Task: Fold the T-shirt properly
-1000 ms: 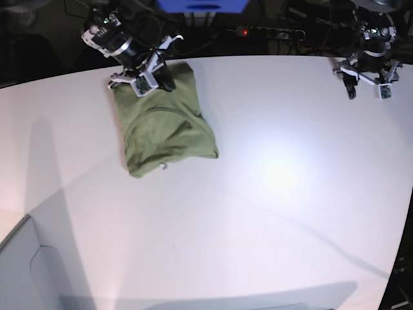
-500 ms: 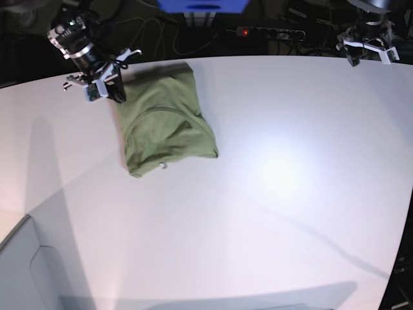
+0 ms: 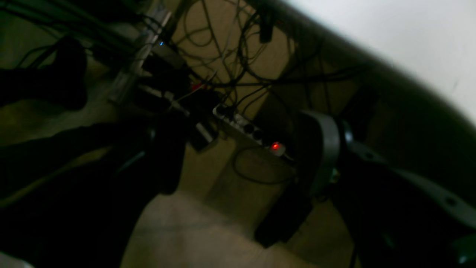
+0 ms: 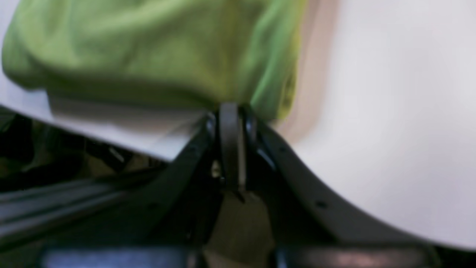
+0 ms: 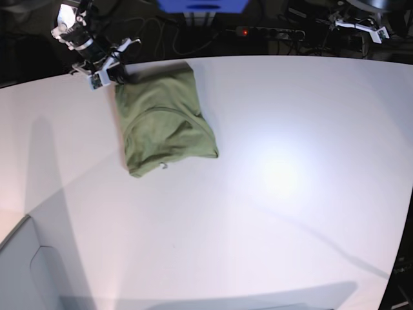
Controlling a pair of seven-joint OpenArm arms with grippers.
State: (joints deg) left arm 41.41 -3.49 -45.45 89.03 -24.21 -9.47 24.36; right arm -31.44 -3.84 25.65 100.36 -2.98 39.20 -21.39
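Note:
The T-shirt (image 5: 164, 119) lies folded into an olive-green packet at the far left of the white table (image 5: 271, 194), a small white tag (image 5: 163, 166) at its near edge. My right gripper (image 5: 118, 76) is by the shirt's far left corner at the table's back edge. In the right wrist view its fingers (image 4: 230, 123) are pressed shut, with the T-shirt (image 4: 148, 48) just beyond the tips and no cloth visibly between them. My left gripper (image 5: 359, 26) hangs past the table's far right edge. In the left wrist view it (image 3: 245, 156) stands part open and empty.
Behind the table's back edge lie a power strip with a red light (image 5: 268, 31) and tangled cables (image 3: 230, 56). A grey box corner (image 5: 26, 271) sits at the near left. The left wrist view looks down at the floor beside the table (image 3: 409, 44).
My right gripper has left the shirt's far edge, swung out left and come back beside its far left corner. My left arm has pulled back beyond the table's edge. The shirt has not moved.

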